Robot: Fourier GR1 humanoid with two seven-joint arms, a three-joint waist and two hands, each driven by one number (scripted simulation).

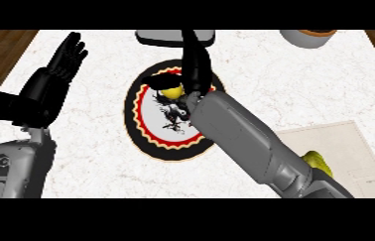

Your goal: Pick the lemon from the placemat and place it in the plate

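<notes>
Right hand [192, 69] is out over the plate [139, 131], forearm running diagonally up from the lower right. Its thumb and fingers are open over the lemon [173, 91]; only a small yellow patch of it shows between the black thumb and the long fingers. Lemon sits over the upper part of the plate; can't tell whether it touches the plate surface or is just above it.

Plate is round with a black rim, a red and yellow scalloped ring inside, and a white centre with a dark bird-like figure. No readable writing on it, no brand or label anywhere in view.

Left hand [64, 61] at the left edge, fingers straight and up, spread flat, holding nothing, resting well apart from the plate.

Placemat [344, 141] is a pale beige rectangle at lower right, partly covered by the right forearm. A yellow-green object [319, 161] lies on it just beside the forearm; mostly hidden, kind unclear.

Counter [293, 86] is white marble-look with a wood strip at the far left. At the top edge, a grey flat dish [157, 36] behind the right hand's fingers, and a grey cup with brown contents [307, 37] at upper right, both cut off.
</notes>
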